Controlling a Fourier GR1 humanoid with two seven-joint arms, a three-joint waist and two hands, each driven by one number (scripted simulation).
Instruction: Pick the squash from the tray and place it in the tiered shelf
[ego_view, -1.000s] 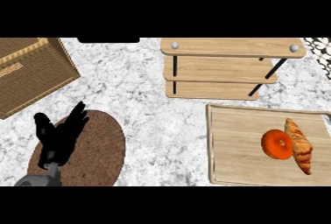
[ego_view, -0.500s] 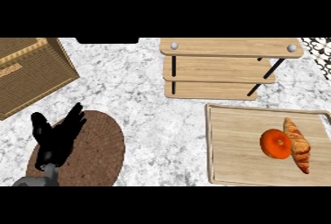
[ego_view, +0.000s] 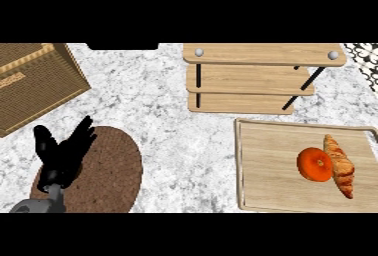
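Observation:
An orange round squash (ego_view: 315, 164) lies on the wooden tray (ego_view: 269, 165) at the right, touching a croissant (ego_view: 340, 165) on its right side. The wooden tiered shelf (ego_view: 255, 75) stands at the back, just behind the tray, its boards bare. My left hand (ego_view: 60, 157) is at the lower left above a brown round mat (ego_view: 111, 172), fingers straight and pointing up, holding nothing. It is far from the tray. My right hand does not show.
A wicker basket (ego_view: 33, 80) sits at the back left. Marble counter (ego_view: 184, 145) lies between the mat and the tray. A dark patterned object (ego_view: 365, 55) shows at the far right edge.
The left hand has shifted slightly up in the picture and to the left over the mat. Squash, croissant and tray have not moved.

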